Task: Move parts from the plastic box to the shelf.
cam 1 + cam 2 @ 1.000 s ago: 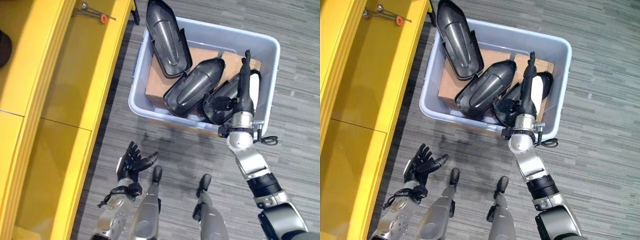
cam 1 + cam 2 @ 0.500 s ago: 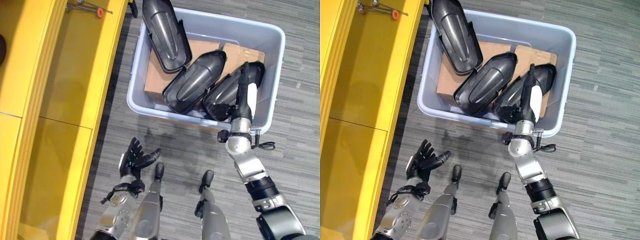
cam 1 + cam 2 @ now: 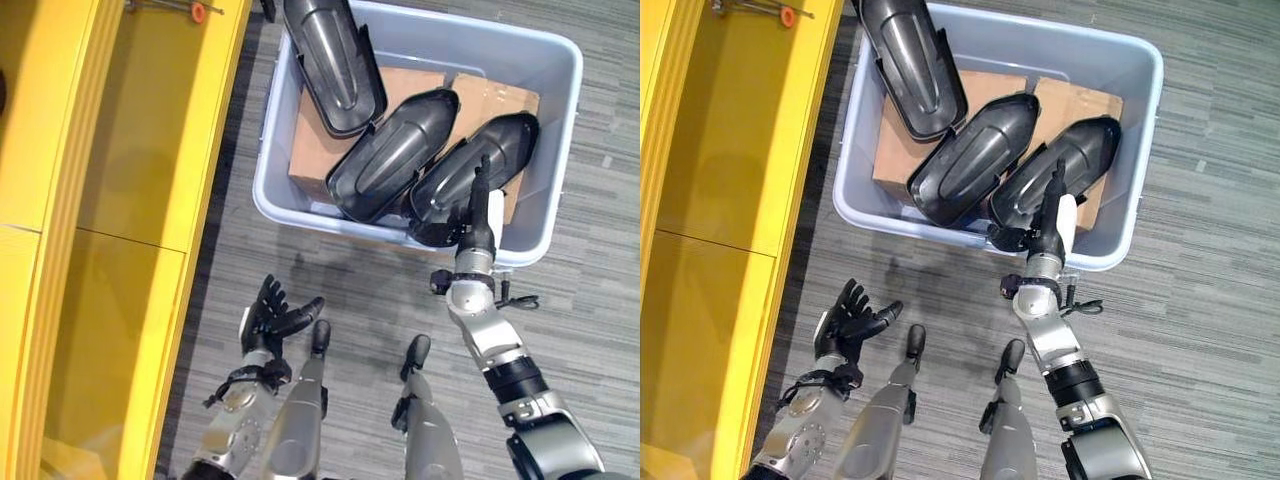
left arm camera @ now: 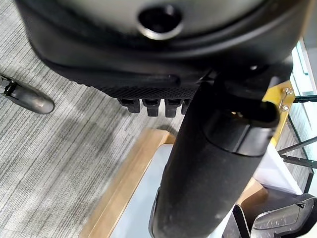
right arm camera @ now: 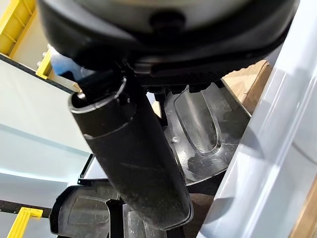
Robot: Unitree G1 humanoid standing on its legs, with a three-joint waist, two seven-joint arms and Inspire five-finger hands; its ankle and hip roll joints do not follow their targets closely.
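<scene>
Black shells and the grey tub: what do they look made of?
Black elongated shell parts: likely moulded plastic, semi-gloss; soft highlights run along smooth curved ribs. Pale grey-blue rectangular tub: plastic by its look, satin finish, with a rolled rim and rounded corners. Brown boxes under the shells: probably cardboard, matte with cut edges. Right robot hand reaches over the nearest shell.

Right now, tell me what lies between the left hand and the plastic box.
In the left eye view, bare grey carpet separates the left hand, open with fingers spread, from the plastic box. The yellow shelf stands off to the side.
</scene>
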